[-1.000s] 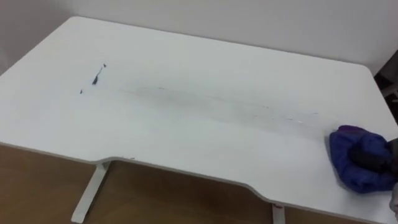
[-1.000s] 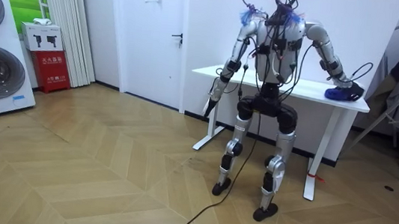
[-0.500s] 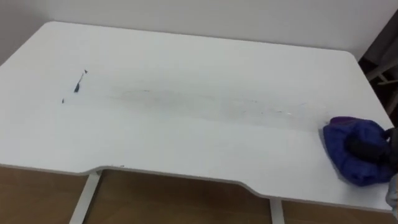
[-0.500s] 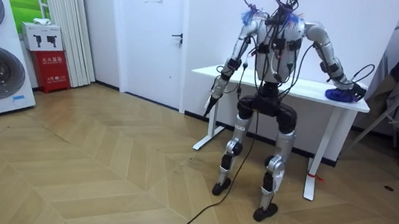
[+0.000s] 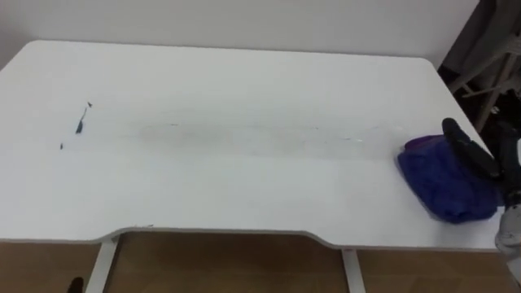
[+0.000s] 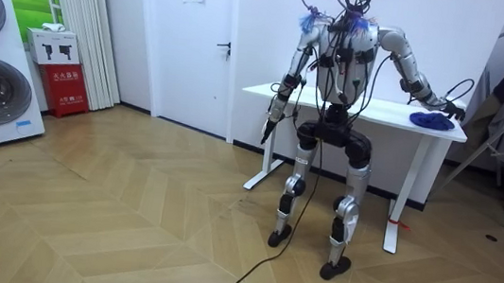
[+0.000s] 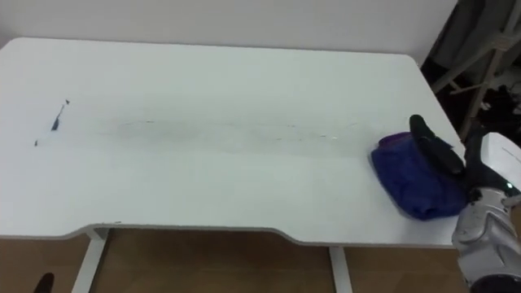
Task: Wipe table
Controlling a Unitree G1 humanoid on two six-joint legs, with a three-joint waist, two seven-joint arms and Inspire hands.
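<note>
**One cloth, one long pass to the ink**

The blue cloth (image 5: 440,175) lies bunched at the right end of the white table (image 5: 244,73), close to the front edge. The right hand (image 5: 470,150) is at its far right side. The dark fingers that show stretch over the fabric, opening and lifting off it.

The left hand (image 6: 268,129) hangs beside the robot's hip in the room view. I cannot tell whether it is open or closed.

The step in hand looks like letting go of the cloth and drawing the hand away. For a sweep from right to left, the palm should sit flat over the middle of the cloth so the whole wad travels with it and does not roll out from under. The pressure should be kept even along the faint grey smear (image 5: 244,134) that crosses the tabletop. The small dark ink marks (image 5: 80,124) near the left end are well apart from the cloth, so reaching them probably calls for a lean or a side step.

The cloth is deep blue, soft and crumpled into loose folds. It looks thick enough to bunch under a push.
</note>
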